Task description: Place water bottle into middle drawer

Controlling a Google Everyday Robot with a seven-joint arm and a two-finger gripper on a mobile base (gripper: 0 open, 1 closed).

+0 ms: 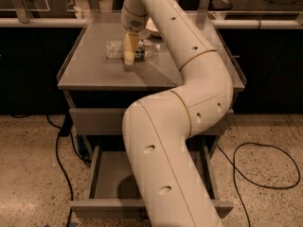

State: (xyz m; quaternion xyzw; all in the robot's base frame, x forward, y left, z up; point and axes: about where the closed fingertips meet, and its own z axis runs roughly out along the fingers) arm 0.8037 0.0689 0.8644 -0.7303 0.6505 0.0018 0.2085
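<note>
One pincer (129, 56) stands over the middle of the water bottle (113, 48), grip unclear.

No text, brand, number or sign can be read anywhere. What seems to be a dark label band (140, 56) is carried by the water bottle (115, 48), but no print can be made out on it. The gripper (129, 56) is seen at the bottle on the table top (94, 72); no marking is shown on it.
</note>
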